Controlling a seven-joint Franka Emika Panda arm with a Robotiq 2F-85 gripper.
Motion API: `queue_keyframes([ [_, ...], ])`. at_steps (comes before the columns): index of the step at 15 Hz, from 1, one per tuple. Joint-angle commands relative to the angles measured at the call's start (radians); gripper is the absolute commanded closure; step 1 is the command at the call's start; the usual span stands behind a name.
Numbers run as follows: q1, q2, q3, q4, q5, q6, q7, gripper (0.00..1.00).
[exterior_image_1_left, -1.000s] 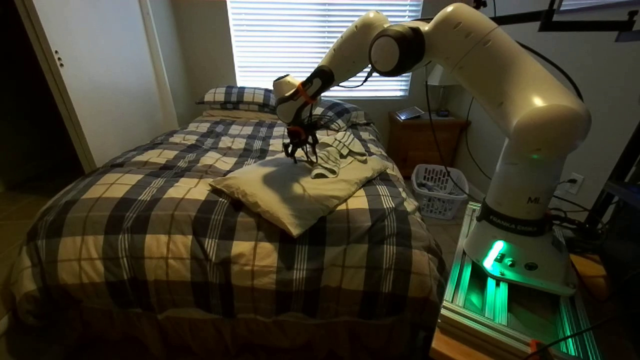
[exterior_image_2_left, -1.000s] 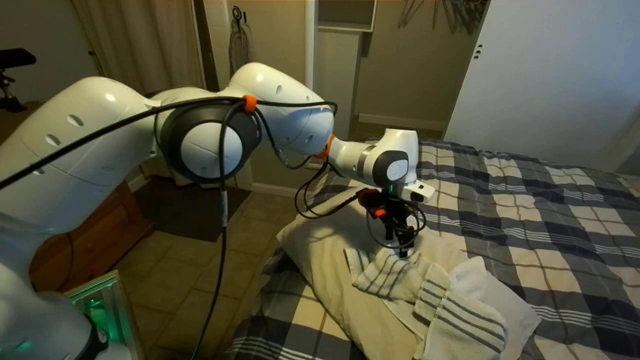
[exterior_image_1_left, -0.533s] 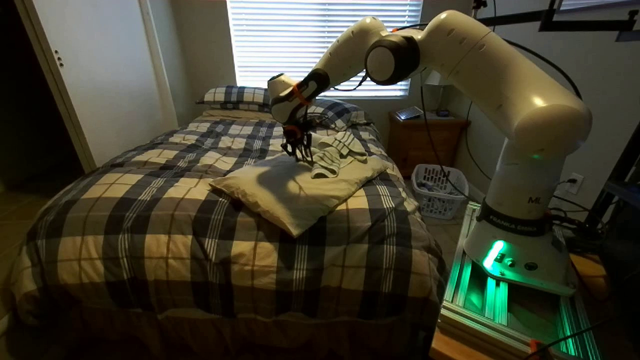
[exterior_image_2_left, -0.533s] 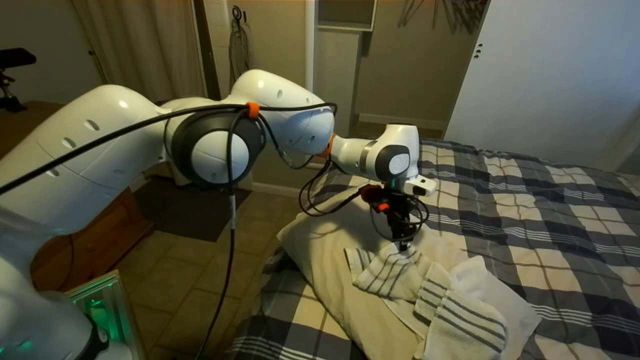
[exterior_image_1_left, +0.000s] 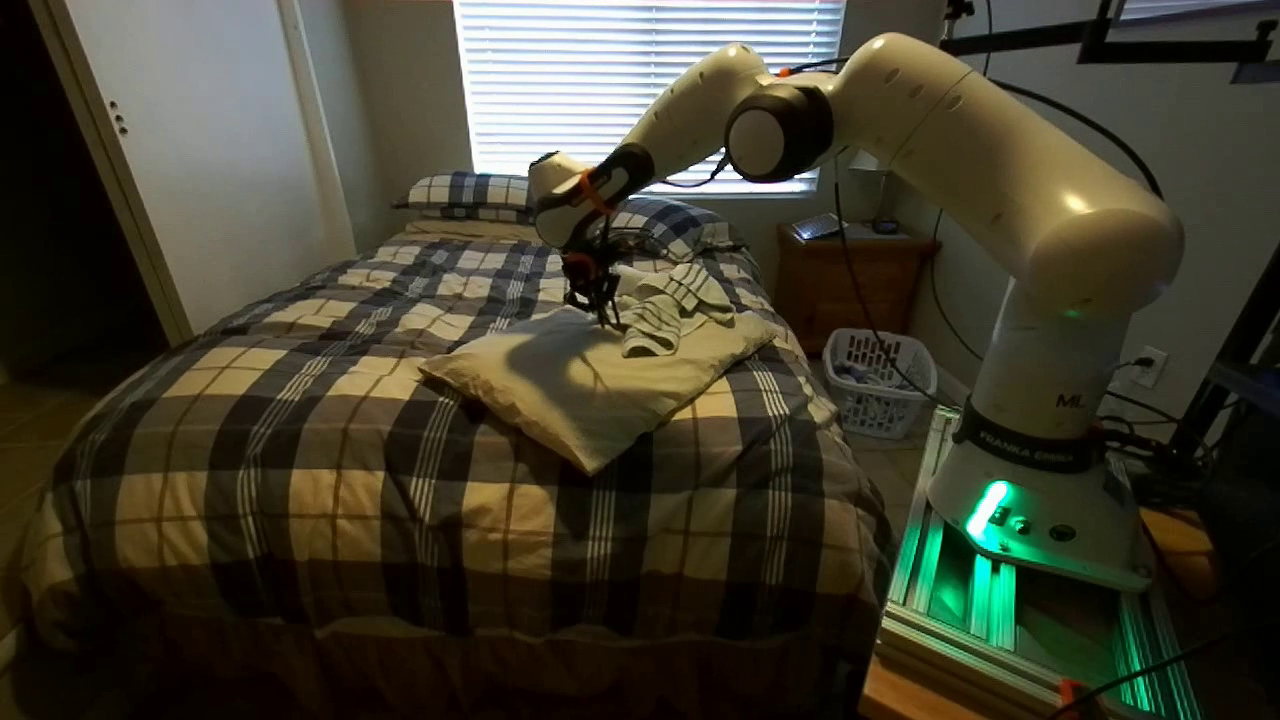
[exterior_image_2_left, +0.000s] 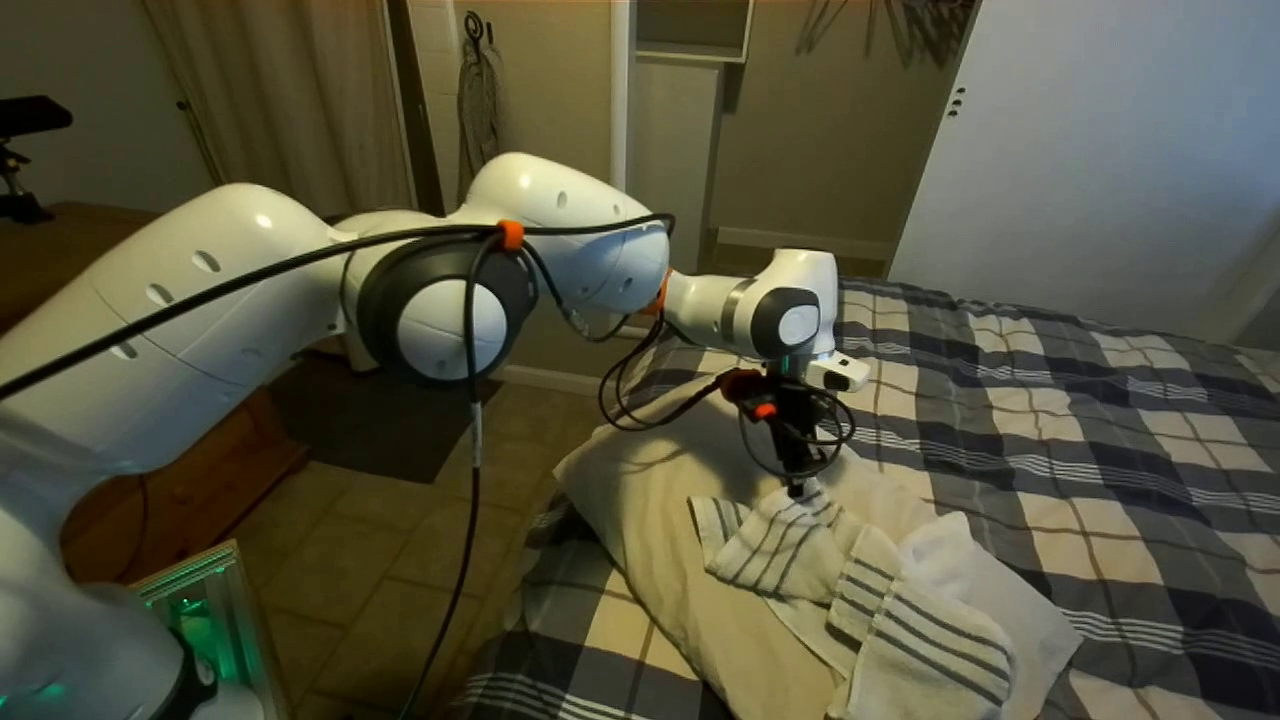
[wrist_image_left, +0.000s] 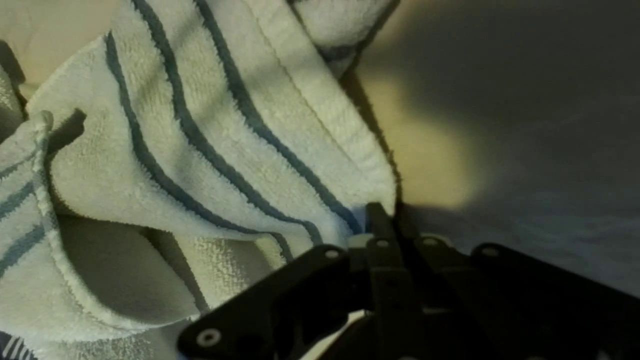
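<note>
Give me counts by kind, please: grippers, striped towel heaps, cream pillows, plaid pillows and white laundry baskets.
Gripper: 1
Striped towel heap: 1
Cream pillow: 1
Plaid pillows: at least 2, partly hidden
White laundry basket: 1
Total: at least 6

Exterior view toward window (exterior_image_1_left: 640, 95), exterior view toward closet (exterior_image_2_left: 830, 140), sharing bed (exterior_image_1_left: 330, 420), wrist view close over towel (wrist_image_left: 210, 115)

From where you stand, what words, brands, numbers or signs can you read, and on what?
"FRANKA EMIKA": on the black band low on the robot arm.
"ML": on the white shell just above that band, slightly blurred.
Any writing on the small dark object on the wooden nightstand: too small to read.
</note>
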Motion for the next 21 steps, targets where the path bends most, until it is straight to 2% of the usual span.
queue_keyframes([
  [1,0.005,0.002,0.023,0.051,0.064,-0.031,-0.046,0.98],
  [7,0.059,-0.022,0.038,0.089,0.088,-0.05,-0.029,0.98],
  [12,0.09,0.023,0.044,0.204,0.081,0.006,-0.044,0.98],
  [21,0.106,0.111,0.087,0.386,0.124,-0.007,-0.037,0.99],
])
